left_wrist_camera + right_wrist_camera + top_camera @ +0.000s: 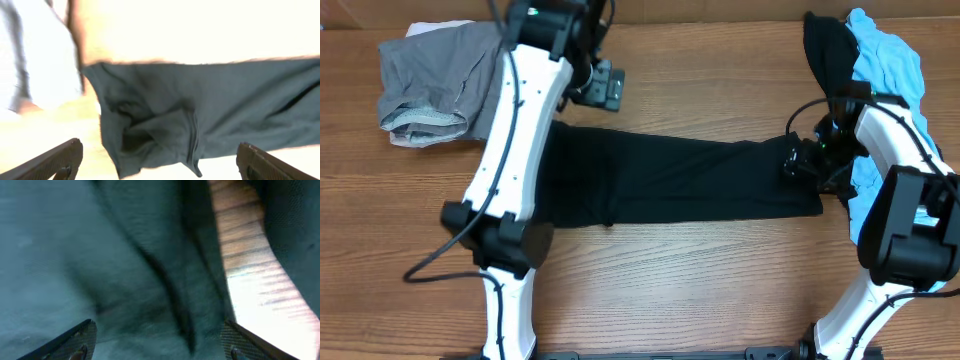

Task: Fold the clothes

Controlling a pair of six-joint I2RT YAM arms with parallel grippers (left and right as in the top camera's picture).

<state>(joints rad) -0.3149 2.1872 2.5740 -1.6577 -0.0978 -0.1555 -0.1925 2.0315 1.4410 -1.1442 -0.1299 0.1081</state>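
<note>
A long black garment (680, 180) lies spread flat across the middle of the wooden table (700, 290). My left gripper (608, 85) is open and empty, hovering just beyond the garment's far left corner. In the left wrist view the open fingers (159, 145) frame a rumpled corner of the garment (225, 100). My right gripper (798, 160) is open at the garment's right end. In the right wrist view its fingers (157, 325) spread wide right over the dark cloth (75, 255), not closed on it.
A crumpled grey garment (430, 80) lies at the back left with a white piece behind it. A light blue garment (885, 60) and a black one (828, 45) are piled at the back right, beside my right arm.
</note>
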